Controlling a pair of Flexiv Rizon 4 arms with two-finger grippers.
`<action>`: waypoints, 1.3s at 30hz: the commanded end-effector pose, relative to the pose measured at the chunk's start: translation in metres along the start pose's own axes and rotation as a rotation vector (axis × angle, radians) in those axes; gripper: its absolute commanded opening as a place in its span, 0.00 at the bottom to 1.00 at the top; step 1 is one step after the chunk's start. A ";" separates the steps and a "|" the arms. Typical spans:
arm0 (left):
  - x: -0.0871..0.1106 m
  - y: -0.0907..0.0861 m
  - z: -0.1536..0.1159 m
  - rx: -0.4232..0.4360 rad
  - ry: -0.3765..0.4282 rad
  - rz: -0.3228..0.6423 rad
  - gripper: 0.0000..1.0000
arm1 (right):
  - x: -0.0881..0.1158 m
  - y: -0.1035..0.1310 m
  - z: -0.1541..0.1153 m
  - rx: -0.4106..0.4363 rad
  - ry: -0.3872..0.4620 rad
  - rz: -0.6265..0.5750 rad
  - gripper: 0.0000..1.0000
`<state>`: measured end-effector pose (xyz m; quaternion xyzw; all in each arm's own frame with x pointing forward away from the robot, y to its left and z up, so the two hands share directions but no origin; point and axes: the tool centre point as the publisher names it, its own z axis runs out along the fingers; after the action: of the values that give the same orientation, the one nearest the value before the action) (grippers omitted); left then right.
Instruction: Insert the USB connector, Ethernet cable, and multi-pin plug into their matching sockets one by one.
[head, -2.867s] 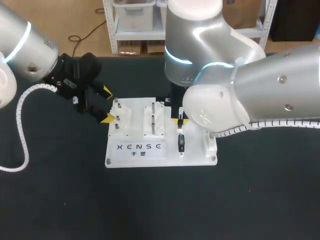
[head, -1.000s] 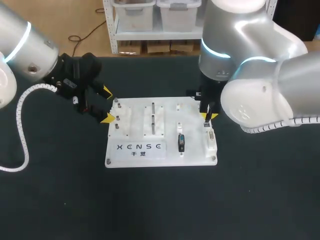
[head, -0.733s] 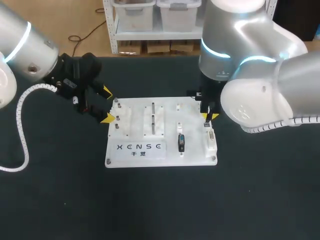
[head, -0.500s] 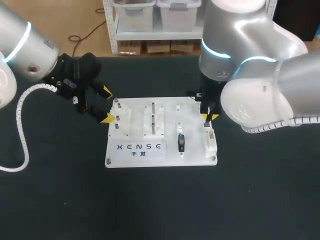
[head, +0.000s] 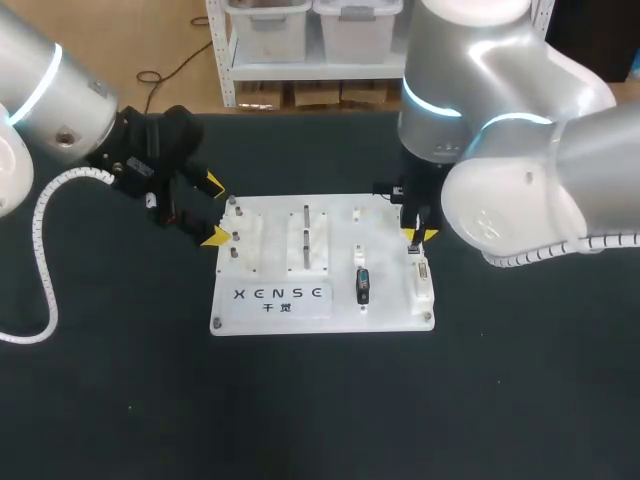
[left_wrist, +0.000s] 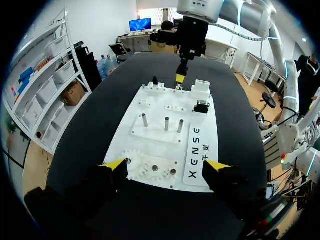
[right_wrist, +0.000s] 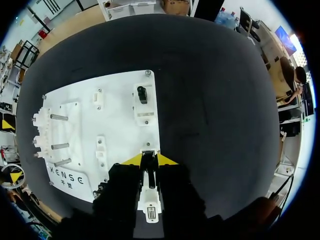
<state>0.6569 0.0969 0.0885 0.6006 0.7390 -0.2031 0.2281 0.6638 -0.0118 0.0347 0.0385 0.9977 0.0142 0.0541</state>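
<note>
Left pincer (head: 214, 211): open, straddling the left edge of the board (head: 280, 315), unchanged. Right pincer (head: 418, 234): shifted from mid-board to the right edge; nearly closed. The plug (head: 420, 274) is held between its fingers.

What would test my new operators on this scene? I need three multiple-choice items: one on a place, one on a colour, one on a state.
1. Where is the right hand?
A. at the board's left edge
B. over the right edge of the board
C. off the board

2. What colour is the small connector standing on the board?
A. white
B. red
C. black

3. How is the left hand?
A. open
B. shut on a cable
C. out of view

Answers:
1 B: its yellow tips sit above the board's right side.
2 C: it shows dark against the white board.
3 A: its tips stand wide apart at the board's edge.
</note>
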 end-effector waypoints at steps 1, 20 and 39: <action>0.000 0.000 0.000 -0.001 0.000 0.000 1.00 | 0.002 -0.002 0.001 -0.001 -0.004 0.001 0.00; 0.000 0.000 0.000 -0.001 0.000 0.000 1.00 | 0.004 -0.003 0.010 0.023 0.008 0.014 0.00; 0.000 0.000 0.000 -0.001 0.000 0.000 1.00 | -0.001 -0.007 0.038 0.077 0.043 0.080 0.00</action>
<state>0.6569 0.0969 0.0885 0.6005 0.7390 -0.2031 0.2281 0.6667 -0.0133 0.0148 0.0788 0.9962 -0.0196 0.0315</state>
